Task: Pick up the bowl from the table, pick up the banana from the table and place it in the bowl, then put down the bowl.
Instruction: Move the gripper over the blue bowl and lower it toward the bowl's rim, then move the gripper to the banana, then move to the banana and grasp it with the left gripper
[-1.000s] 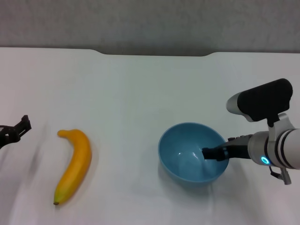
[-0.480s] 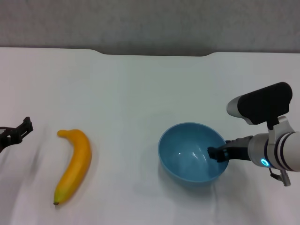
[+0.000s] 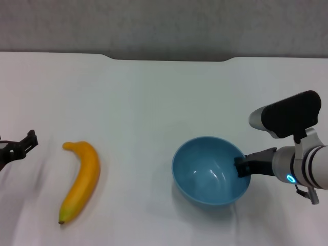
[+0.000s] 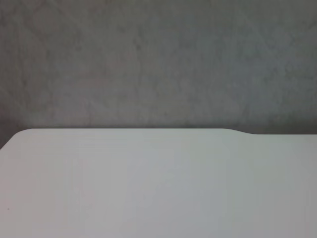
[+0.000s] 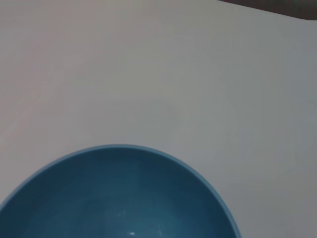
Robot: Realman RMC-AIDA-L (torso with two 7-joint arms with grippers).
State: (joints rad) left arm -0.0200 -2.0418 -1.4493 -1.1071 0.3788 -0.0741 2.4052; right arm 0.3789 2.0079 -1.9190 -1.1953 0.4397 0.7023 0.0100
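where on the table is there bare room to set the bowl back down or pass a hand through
Widest free patch: the table between the banana and the bowl, running back to the notched far edge. It is tighter at the bowl's right rim, where the right gripper sits, and left of the banana, beside the left gripper.

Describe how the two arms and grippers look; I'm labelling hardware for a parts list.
The right arm is white and silver with a glowing cyan ring, a black rounded housing on top, and a black right gripper. Of the left arm, only the black left gripper with thin fingers shows at the picture's edge.
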